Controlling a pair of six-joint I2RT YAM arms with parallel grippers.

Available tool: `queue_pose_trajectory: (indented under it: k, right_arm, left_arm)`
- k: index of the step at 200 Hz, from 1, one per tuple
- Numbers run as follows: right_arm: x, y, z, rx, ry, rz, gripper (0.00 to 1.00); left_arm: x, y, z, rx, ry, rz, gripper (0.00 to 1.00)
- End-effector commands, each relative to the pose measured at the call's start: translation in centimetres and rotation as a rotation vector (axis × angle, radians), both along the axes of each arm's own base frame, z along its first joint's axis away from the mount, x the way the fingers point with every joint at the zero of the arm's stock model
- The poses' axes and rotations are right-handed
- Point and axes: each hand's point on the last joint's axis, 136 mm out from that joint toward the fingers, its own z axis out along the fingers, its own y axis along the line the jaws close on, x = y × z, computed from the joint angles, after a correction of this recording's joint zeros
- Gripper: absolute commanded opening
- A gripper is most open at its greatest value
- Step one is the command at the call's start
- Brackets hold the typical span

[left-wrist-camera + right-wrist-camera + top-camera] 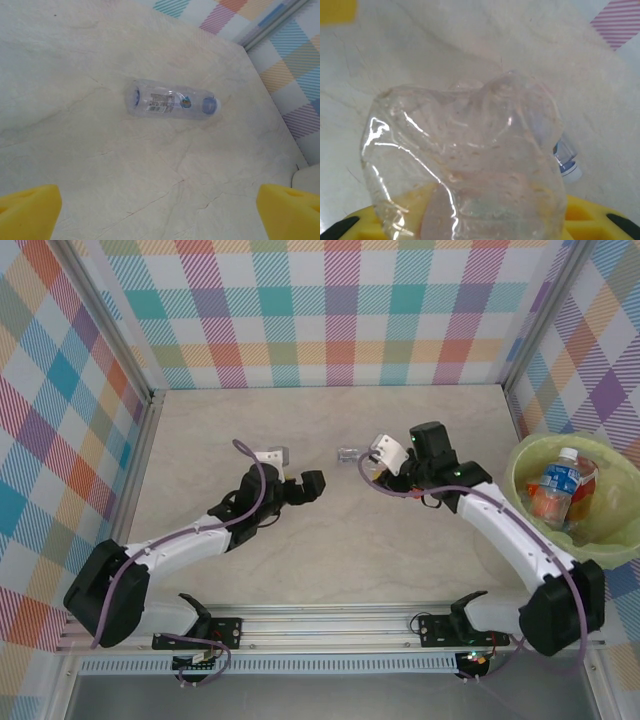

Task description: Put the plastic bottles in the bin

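Top view: high, looking down from the near side. Wrist views: close, facing the pale marbled worktop (330,530), which all share.

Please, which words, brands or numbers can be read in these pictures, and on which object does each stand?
No text is readable.
lying bottle, barcode label: print too small.
blue-labelled bottle in the bin: label too blurred.
crushed clear bottle: no print seen.

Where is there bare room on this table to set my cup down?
Bare: the far strip of table along the checked wall, and the near patch by the metal rail. Crowded: the middle, with a lying bottle and a crushed bottle in the right jaws; the bin holds bottles.
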Motion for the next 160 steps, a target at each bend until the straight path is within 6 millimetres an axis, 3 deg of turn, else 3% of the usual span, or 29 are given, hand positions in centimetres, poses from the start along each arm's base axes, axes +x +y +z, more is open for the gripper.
queue_pose_trajectory:
  k: [1, 47, 97, 123, 160]
  right_arm:
    - [-1.2, 1.0, 3.8, 0.19, 0.01, -0.047, 0.41]
    - [-3.3, -0.2, 10.2, 0.372, -0.039, -0.118, 0.43]
    - [-5.6, -4.0, 16.2, 0.456, -0.156, -0.199, 0.4]
    - [-6.0, -7.2, 18.2, 0.442, -0.235, -0.318, 0.41]
    - [-5.6, -14.1, 20.4, 0.321, -0.373, -0.614, 0.38]
  left_arm:
    - [0.3, -1.5, 1.4, 0.042, -0.052, -0.099, 1.0]
    - [0.8, -2.4, 1.0, 0.042, -0.034, -0.122, 1.0]
    - [1.4, -3.3, 0.5, 0.037, -0.018, -0.139, 1.0]
    - [1.7, -3.9, 0.6, 0.031, -0.012, -0.152, 1.0]
    - [2.2, -4.4, 0.5, 0.021, -0.001, -0.157, 1.0]
